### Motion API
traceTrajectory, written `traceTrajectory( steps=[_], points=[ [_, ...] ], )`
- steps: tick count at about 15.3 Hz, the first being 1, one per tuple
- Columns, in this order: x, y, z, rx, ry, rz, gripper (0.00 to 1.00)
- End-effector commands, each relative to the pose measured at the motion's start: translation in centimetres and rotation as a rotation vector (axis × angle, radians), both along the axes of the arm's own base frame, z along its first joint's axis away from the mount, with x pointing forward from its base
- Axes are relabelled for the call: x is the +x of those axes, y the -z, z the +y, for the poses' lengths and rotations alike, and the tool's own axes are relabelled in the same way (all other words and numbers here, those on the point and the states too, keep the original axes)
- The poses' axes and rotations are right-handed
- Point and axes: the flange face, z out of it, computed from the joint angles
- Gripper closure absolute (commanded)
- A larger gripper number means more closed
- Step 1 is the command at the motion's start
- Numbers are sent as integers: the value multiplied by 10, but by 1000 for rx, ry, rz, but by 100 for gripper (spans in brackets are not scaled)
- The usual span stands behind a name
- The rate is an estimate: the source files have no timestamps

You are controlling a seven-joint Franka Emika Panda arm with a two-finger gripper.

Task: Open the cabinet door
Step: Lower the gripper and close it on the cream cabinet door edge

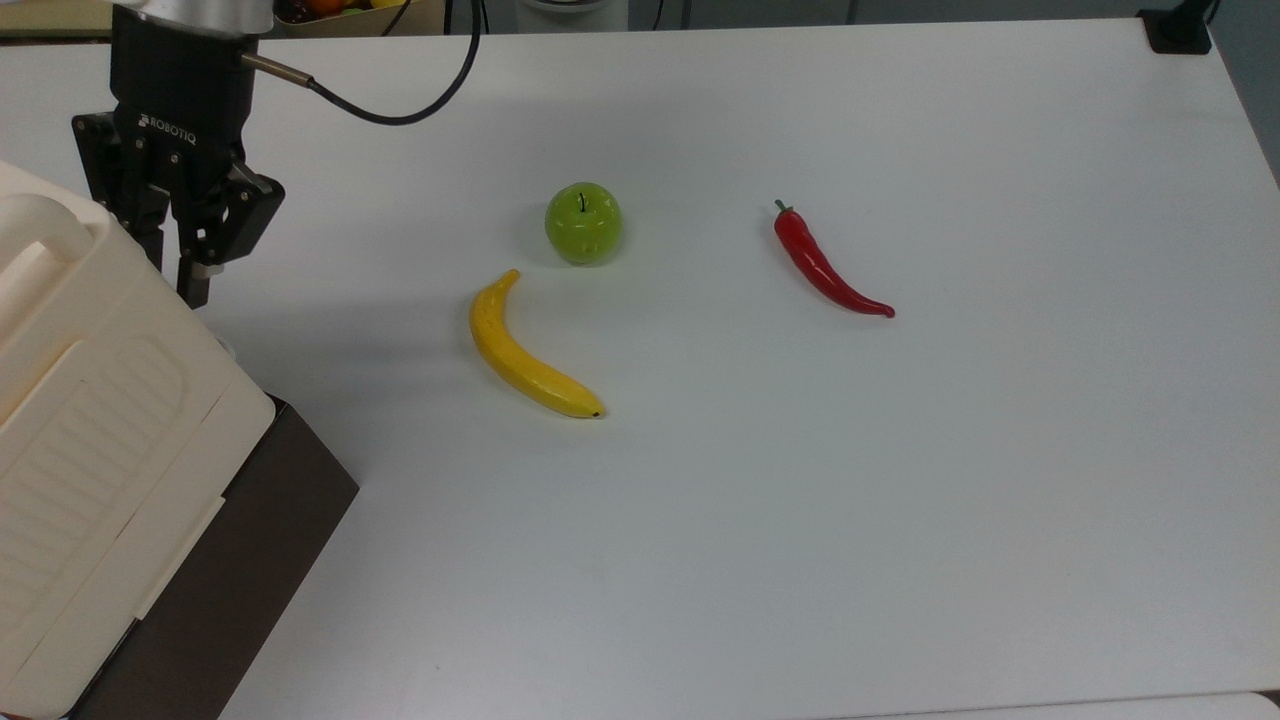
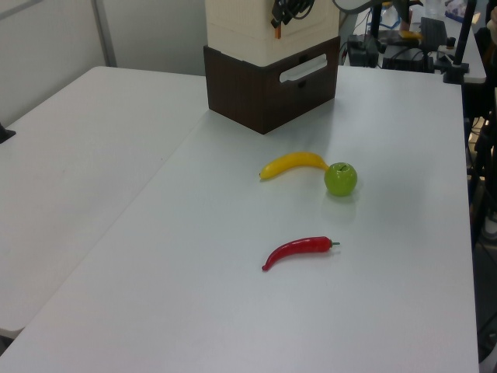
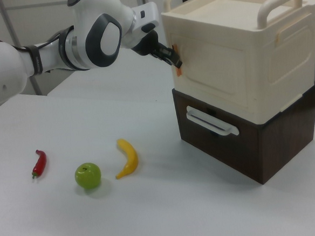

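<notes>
The cabinet is a large cream box with two top handles on a dark brown base; it also stands at the top view's left and at the back of the left view. The cabinet door is the cream front panel, lying flush and closed. A small orange tab sticks out at its edge. My gripper is at that edge with its fingers closing on the tab. From above, the gripper sits against the cabinet's far corner, and it appears high against the cream face.
On the white table lie a yellow banana, a green apple and a red chilli, all apart from the cabinet. The brown base has a drawer with a cream handle. A black cable trails from the gripper.
</notes>
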Motion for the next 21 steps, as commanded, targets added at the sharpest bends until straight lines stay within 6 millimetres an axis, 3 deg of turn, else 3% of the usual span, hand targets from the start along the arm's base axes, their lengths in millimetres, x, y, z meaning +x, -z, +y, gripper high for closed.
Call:
traceTrajectory(
  steps=[1,9,17,20,21],
  points=[
    [2,-4,4,-14,5,-16,75],
    [-5,-10,8,-6,9,25,84],
    [-15,-15,27,5,2,95,85],
    [-17,-13,27,9,7,115,82],
    [-19,-15,27,18,13,129,71]
  ],
)
